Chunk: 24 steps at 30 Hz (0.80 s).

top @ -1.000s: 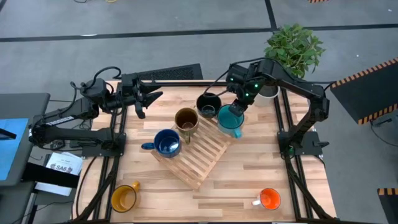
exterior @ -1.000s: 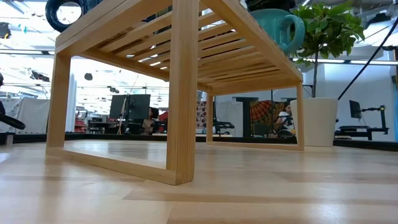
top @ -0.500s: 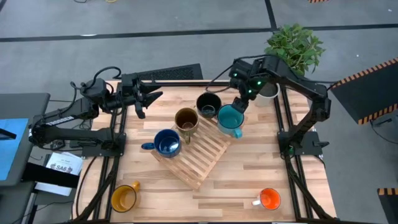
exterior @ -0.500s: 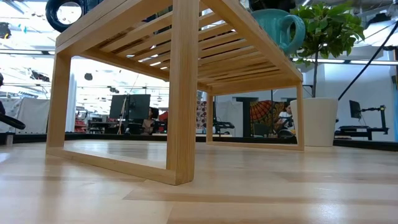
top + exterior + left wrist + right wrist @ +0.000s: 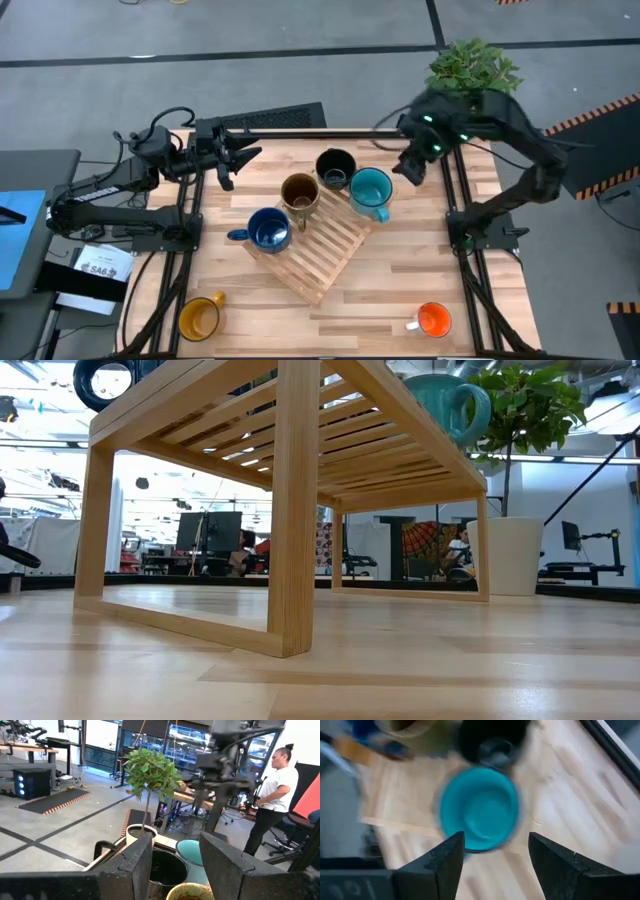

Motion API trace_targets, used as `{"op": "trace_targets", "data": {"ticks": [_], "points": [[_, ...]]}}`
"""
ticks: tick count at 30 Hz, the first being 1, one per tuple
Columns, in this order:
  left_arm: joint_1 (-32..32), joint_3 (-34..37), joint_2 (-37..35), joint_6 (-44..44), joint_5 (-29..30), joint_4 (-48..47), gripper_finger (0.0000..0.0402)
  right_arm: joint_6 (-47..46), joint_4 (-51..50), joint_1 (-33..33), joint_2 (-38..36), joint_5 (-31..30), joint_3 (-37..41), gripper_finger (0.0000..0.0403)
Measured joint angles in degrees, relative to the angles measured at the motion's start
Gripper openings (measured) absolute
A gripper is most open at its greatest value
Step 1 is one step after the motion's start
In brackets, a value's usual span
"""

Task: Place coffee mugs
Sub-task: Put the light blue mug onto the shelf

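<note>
Along the far side of a slatted wooden rack stand a dark blue mug, an olive-brown mug, a black mug and a teal mug. All are upright on their bases. A yellow mug and an orange mug stand on the table near its front edge. My right gripper hovers open just right of the teal mug, touching nothing. At the table's far left, my left gripper waits open, pointing toward the black mug.
A white plant pot with a leafy plant stands at the table's far right corner, close behind my right arm. A person stands in the room beyond the table. Bare wood lies between the rack and the two front mugs.
My right gripper has let go of the teal mug and drawn up and away from it toward the table's right edge. The teal mug stays upright on the rack where it was set.
</note>
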<state>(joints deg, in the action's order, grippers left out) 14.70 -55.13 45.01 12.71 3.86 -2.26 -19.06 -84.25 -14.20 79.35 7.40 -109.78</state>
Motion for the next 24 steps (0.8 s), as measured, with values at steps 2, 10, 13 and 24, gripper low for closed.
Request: {"op": "trace_targets", "data": {"ticks": [2,10,13,24], "points": [[0.0,0.0,-0.02,0.0,0.02,0.0,0.0149,-3.25,5.02,4.52,-2.81,-0.11,2.68,0.0229],[0.01,0.0,-0.02,0.34,0.0,0.0,0.0149,-16.78,21.19,23.65,-9.1,-13.25,18.46,0.016],[0.02,0.0,-0.01,0.42,0.0,0.0,0.0149,-21.06,24.39,28.55,-9.33,-15.08,22.9,0.0141],[0.01,0.0,0.0,-0.84,-0.01,-0.02,0.0149,-43.01,23.59,36.45,-0.03,-25.17,26.92,0.0019]]}}
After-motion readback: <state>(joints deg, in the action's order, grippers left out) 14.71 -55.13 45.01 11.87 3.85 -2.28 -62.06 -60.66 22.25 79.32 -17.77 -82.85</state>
